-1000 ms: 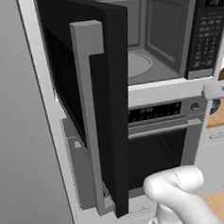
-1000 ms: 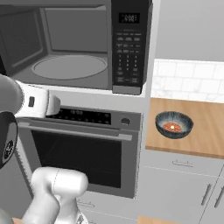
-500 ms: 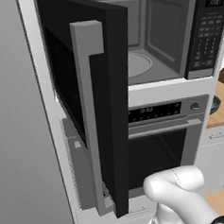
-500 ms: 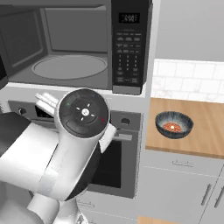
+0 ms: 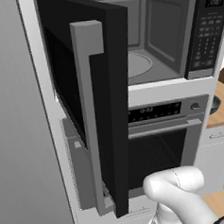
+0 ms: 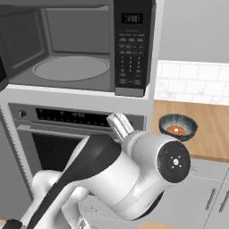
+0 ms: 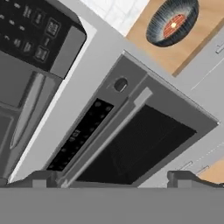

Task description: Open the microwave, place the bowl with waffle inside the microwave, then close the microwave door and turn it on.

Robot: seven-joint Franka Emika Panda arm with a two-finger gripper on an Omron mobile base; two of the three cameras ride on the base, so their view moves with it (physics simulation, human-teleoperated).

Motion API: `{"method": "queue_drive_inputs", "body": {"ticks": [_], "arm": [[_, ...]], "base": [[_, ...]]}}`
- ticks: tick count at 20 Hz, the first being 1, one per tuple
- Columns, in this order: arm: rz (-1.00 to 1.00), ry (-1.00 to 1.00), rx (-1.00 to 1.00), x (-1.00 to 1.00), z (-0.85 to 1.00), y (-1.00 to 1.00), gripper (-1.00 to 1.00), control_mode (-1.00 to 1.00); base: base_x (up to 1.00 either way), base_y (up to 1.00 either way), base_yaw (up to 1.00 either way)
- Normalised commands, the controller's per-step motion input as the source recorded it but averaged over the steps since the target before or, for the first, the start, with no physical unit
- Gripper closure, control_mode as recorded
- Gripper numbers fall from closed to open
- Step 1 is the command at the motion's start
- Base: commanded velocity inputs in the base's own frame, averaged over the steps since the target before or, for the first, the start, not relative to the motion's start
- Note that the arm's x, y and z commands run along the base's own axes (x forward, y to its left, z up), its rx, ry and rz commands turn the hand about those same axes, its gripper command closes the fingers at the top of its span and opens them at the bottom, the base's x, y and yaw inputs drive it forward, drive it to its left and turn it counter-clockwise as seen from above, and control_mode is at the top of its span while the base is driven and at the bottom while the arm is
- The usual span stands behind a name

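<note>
**Reaching for the bowl**

The microwave door (image 5: 97, 110) stands wide open. The bowl (image 6: 177, 127), with the waffle (image 6: 175, 130) inside, sits on the wooden counter (image 6: 210, 129) right of the oven (image 6: 76, 129). The gripper (image 7: 111, 178), its tips spread apart and empty, should probably come down over the bowl's rim.

The microwave door (image 5: 92, 110) stands swung wide at nine o'clock; the microwave (image 6: 74, 49) cavity gapes unobstructed.
</note>
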Motion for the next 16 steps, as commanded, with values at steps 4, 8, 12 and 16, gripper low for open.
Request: {"method": "queue_drive_inputs", "body": {"ticks": [4,8,12,16], "arm": [[-0.11,0.3,0.02,0.72,-0.25,-0.96,-1.0,-1.0],[0.04,0.13,0.0,0.73,-0.43,-0.83,-1.0,-1.0],[0.16,0.09,0.0,0.81,-0.76,-0.55,-1.0,-1.0],[0.14,0.07,0.03,0.83,-0.61,-0.32,-1.0,-1.0]], "base": [[0.0,0.0,0.0],[0.0,0.0,0.0],[0.0,0.0,0.0],[0.0,0.0,0.0]]}}
